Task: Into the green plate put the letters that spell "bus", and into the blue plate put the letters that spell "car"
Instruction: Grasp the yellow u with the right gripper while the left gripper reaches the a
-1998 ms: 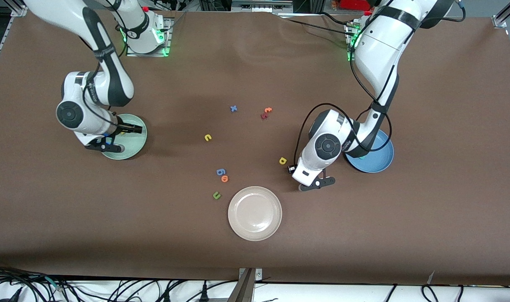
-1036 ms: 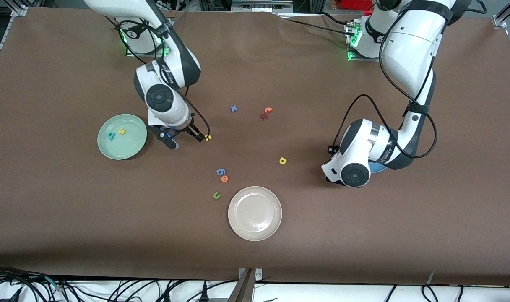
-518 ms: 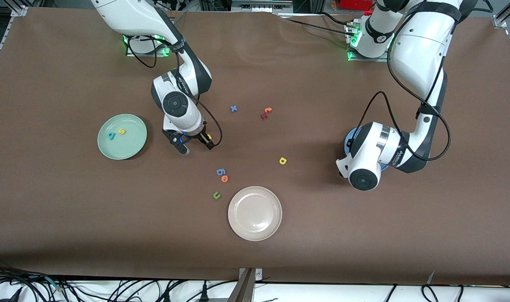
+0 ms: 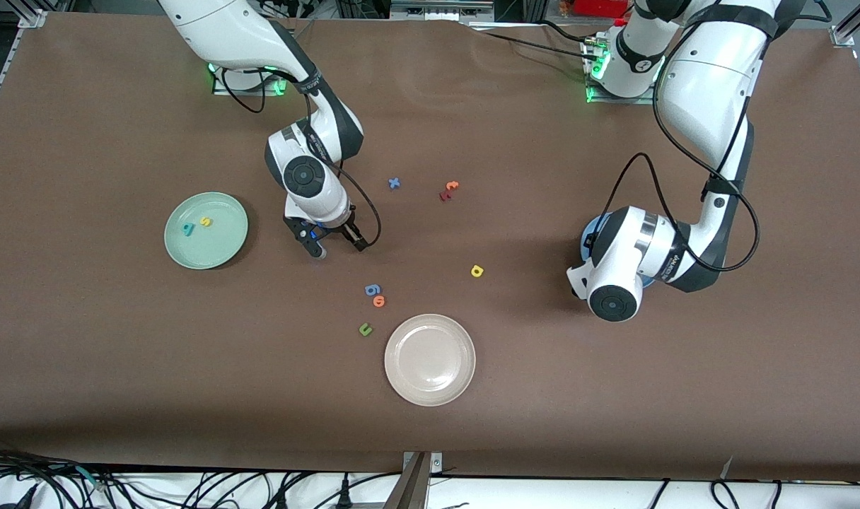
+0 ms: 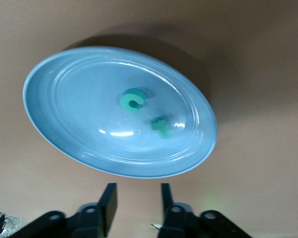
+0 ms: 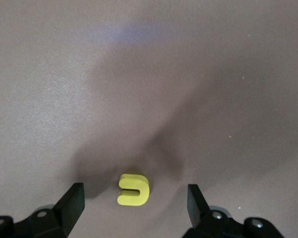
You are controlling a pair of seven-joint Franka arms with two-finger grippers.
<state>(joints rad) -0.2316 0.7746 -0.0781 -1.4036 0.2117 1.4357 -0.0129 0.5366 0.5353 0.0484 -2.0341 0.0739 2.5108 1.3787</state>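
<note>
The green plate [image 4: 221,244] lies toward the right arm's end and holds a teal b [image 4: 187,228] and a yellow s [image 4: 205,221]. My right gripper [image 4: 339,247] [image 6: 135,206] is open and low over the table, its fingers on either side of the yellow u [image 6: 133,190]; in the front view the hand hides that letter. The blue plate [image 4: 588,237] [image 5: 74,99] holds a teal c [image 5: 132,99] and a teal r [image 5: 161,126]. My left gripper [image 5: 136,203] hangs open and empty above the plate's edge. The yellow a [image 4: 477,271] lies on the table between the arms.
A beige-white plate [image 4: 430,339] sits nearest the front camera. Close to it lie a green u [image 4: 365,329], an orange o [image 4: 379,301] and a blue 6-like piece [image 4: 372,289]. A blue x [image 4: 394,183] and red and orange letters [image 4: 449,189] lie nearer the bases.
My right gripper has come from the green plate to the yellow u and now straddles it. My left hand has swung from beside the yellow a to above the blue plate.
</note>
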